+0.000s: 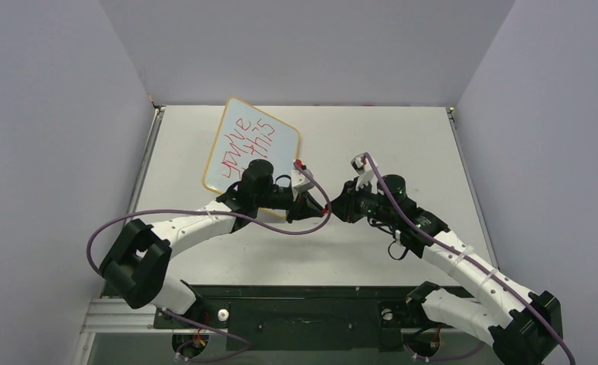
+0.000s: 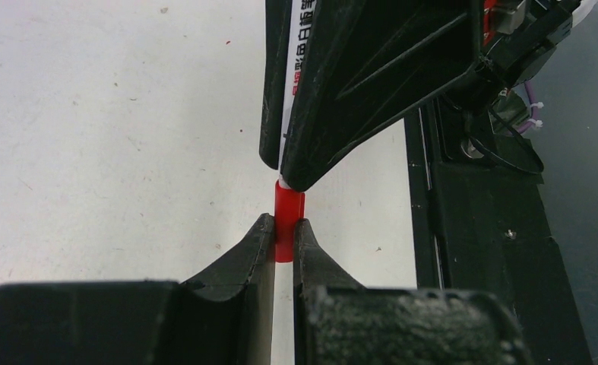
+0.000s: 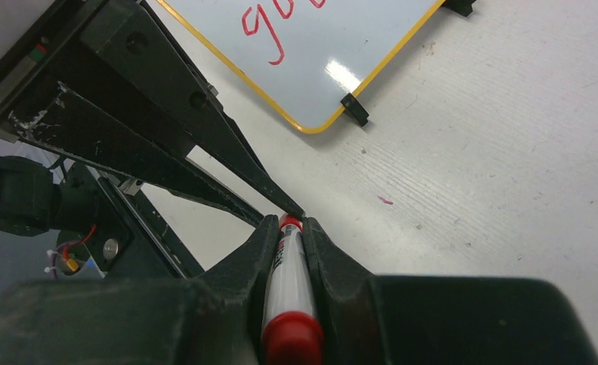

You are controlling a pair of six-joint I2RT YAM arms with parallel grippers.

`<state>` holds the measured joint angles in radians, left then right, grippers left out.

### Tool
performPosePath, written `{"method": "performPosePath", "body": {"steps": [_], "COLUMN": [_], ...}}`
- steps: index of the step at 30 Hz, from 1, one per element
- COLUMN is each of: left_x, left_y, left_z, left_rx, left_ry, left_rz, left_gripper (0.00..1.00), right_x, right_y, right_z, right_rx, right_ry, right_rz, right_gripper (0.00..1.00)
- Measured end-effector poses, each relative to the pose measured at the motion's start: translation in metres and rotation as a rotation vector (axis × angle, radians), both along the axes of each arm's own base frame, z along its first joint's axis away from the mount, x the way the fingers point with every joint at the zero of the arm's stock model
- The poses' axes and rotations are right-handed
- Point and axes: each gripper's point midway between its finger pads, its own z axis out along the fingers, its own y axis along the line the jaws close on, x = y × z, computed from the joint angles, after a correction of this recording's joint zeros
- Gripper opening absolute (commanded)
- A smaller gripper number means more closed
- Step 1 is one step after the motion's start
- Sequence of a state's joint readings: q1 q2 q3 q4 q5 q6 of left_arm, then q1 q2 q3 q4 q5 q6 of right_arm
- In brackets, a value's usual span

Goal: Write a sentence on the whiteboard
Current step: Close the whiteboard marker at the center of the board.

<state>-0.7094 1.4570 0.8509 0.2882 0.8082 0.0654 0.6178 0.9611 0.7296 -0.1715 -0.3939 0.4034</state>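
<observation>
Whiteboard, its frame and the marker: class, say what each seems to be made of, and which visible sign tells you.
The whiteboard: glossy white coated surface, as the bright lamp glare shows; its core cannot be told. Its frame: thin yellow-orange strip, smooth, probably plastic. The marker: white printed barrel with red ends, smooth sheen, probably plastic.

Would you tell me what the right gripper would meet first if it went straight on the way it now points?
The left gripper, whose fingers stand tip to tip with it; both grip the same red-and-white marker, with hardly any gap visible.
</observation>
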Motion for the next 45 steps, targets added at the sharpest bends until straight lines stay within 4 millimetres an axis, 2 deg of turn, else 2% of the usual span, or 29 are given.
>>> {"method": "performPosePath", "body": {"steps": [6,12,26,32,45], "left_x": [0.005,0.012,0.023,0.025,0.02], "left_y": [-0.007,-0.02,-0.046,-0.049,-0.057], "left_z": [-0.015,-0.039,-0.112,-0.125,-0.15], "left_rx": [-0.007,-0.042,-0.075,-0.061,-0.022], "left_ry": [0.023,0.059,0.141,0.143,0.125], "left_rz": [0.002,0.008,0.018,0.044,0.055], "left_gripper": [0.0,0.0,0.0,0.0,0.0], "right_x": [0.007,0.015,0.027,0.031,0.024], "right_y": [-0.003,-0.012,-0.031,-0.034,-0.042], "right_z": [-0.014,-0.036,-0.109,-0.123,-0.149], "right_rx": [-0.043,-0.116,-0.343,-0.364,-0.337], "right_ry": [0.025,0.055,0.089,0.062,0.016], "right_rz": [-0.039,-0.108,-0.263,-0.312,-0.46], "right_gripper": [0.0,0.0,0.0,0.0,0.0]}}
